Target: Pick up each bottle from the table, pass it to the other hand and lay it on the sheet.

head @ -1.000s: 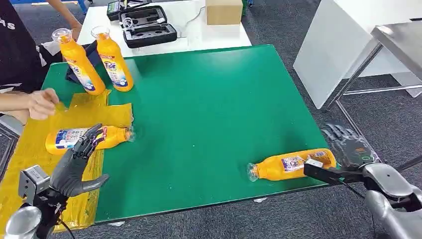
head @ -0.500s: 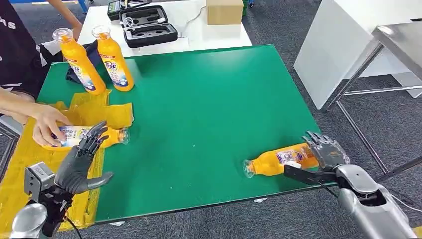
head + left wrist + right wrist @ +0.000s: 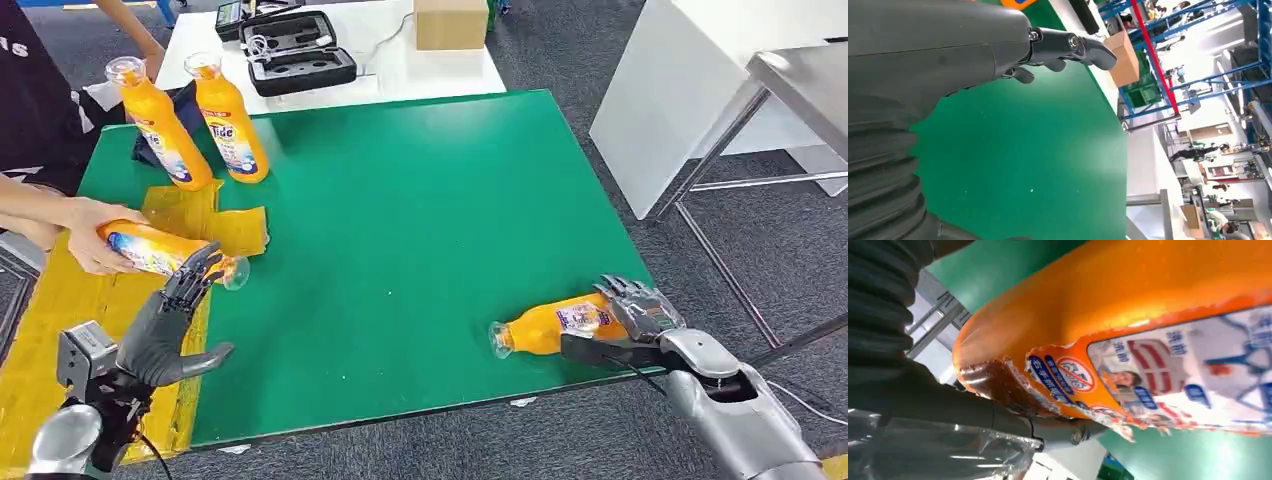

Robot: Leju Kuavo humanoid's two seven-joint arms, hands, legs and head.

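The right hand (image 3: 632,312) has reached the lying bottle (image 3: 556,326) at the tabletop's (image 3: 420,220) near right edge; pickup seems next. Left hand (image 3: 170,325) waits open near the sheet (image 3: 60,300), where a person has lifted the laid bottle (image 3: 150,247).

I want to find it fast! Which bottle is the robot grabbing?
Look at the green table, at its near right edge. An orange bottle lies there on its side, with the robot's right hand on its base. It lies alone; the other bottles are far left.
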